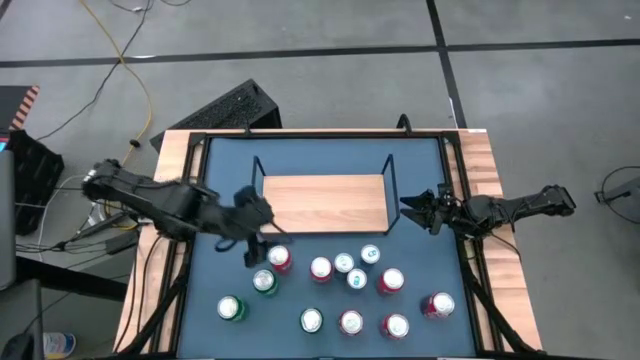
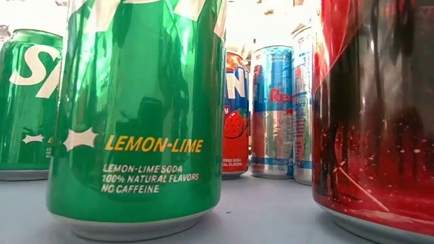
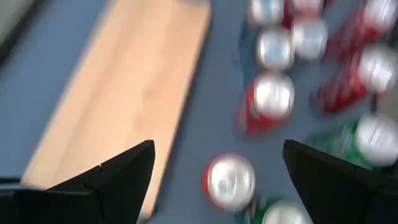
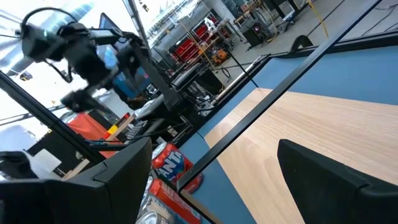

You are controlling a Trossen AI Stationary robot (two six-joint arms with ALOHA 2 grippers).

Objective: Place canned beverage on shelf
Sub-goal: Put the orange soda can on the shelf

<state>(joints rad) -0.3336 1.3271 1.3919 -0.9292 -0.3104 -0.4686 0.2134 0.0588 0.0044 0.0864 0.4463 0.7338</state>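
Overhead, left jaws (image 1: 252,240) gape empty beside shelf (image 1: 324,203) edge; right jaws (image 1: 418,208) likewise.

green can (image 2: 135,122): "LEMON-LIME", "LEMON-LIME SODA 100% NATURAL FLAVORS NO CAFFEINE" | 2nd green can (image 2: 27,102), at 9 o'clock of it: white "S", rest cut off | blue-silver can (image 2: 272,112), at 3 o'clock: "Re…" partial | orange can (image 2: 235,115): "N" + strawberry pic, small print unreadable

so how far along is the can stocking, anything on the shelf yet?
Nothing done yet: the shelf board is bare. In hand: the left gripper is open above a red can at the cluster's far-left edge, nothing gripped. The right gripper waits open by the shelf's right end. Left: grasping and placing; all cans sit on the table.
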